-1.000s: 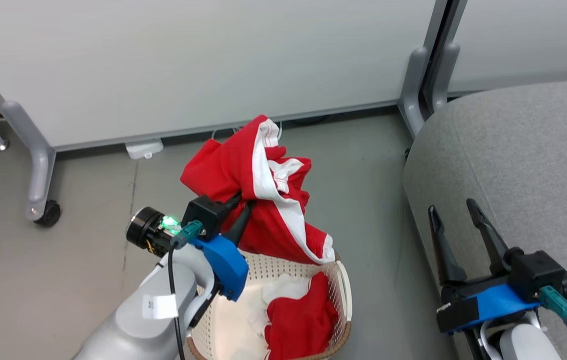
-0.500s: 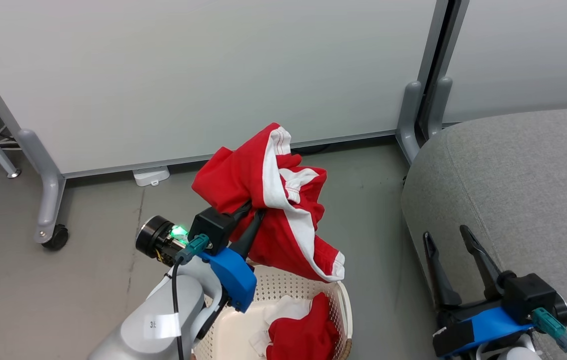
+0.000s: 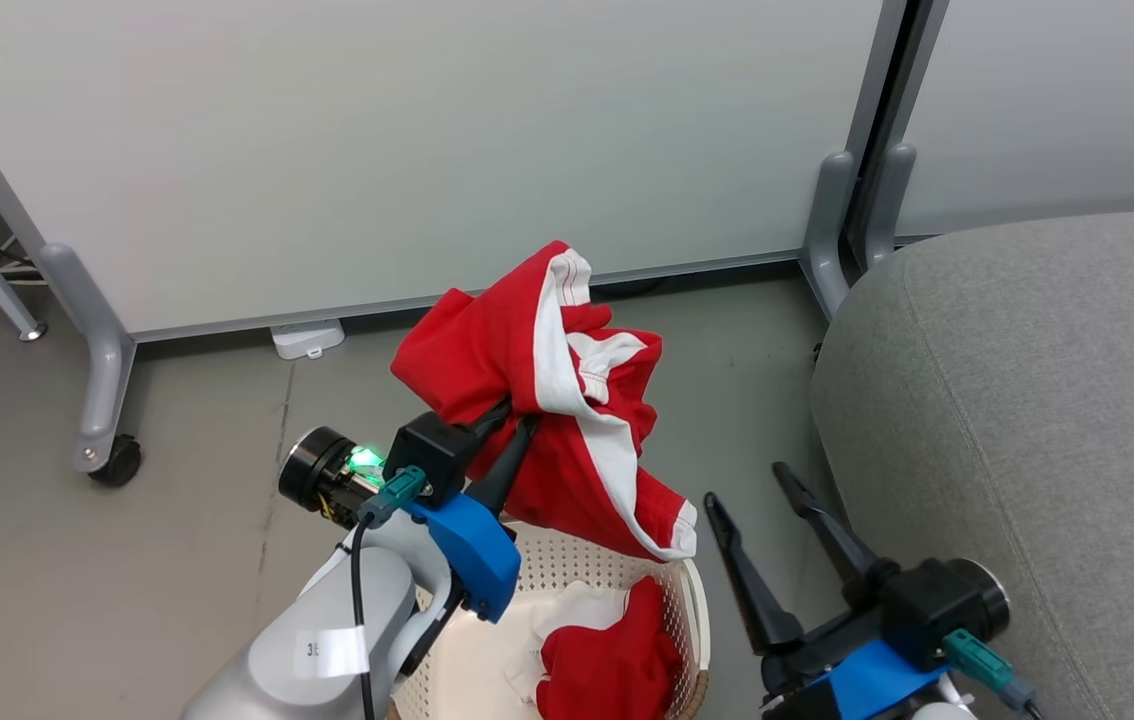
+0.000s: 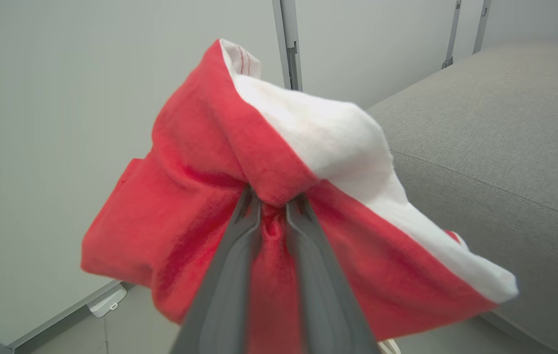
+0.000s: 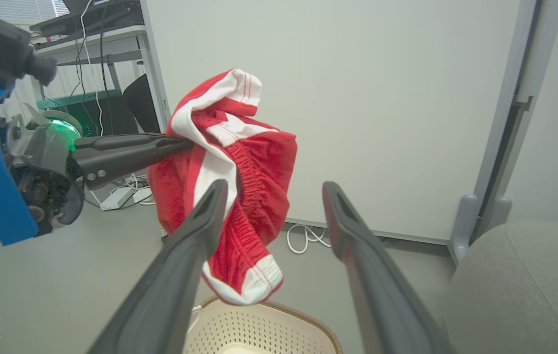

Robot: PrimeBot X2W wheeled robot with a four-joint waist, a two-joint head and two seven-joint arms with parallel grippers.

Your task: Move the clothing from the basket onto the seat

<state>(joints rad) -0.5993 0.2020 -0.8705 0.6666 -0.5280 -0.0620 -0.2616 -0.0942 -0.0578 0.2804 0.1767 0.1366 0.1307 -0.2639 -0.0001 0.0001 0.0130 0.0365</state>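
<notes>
My left gripper (image 3: 517, 412) is shut on a red garment with white panels (image 3: 547, 400), held up above the cream perforated basket (image 3: 627, 565). In the left wrist view the two fingers pinch a fold of this garment (image 4: 239, 162). From the right wrist camera it (image 5: 232, 162) hangs over the basket rim (image 5: 269, 317). More red and white clothing (image 3: 607, 660) lies inside the basket. My right gripper (image 3: 747, 485) is open and empty, between the basket and the grey seat (image 3: 1027, 400), fingers pointing up the view. The seat (image 4: 495, 147) lies to the right of the held garment.
A pale partition wall (image 3: 427, 130) with grey posts and a wheeled foot (image 3: 117, 460) stands behind the basket. A white plug box (image 3: 307, 338) and cables lie at its base. Grey floor (image 3: 127, 580) opens to the left. A desk with cables (image 5: 87, 44) stands at the far left.
My right gripper has moved left, off the seat's edge toward the basket. The left gripper keeps holding the garment at about the same place. The head camera has shifted a little.
</notes>
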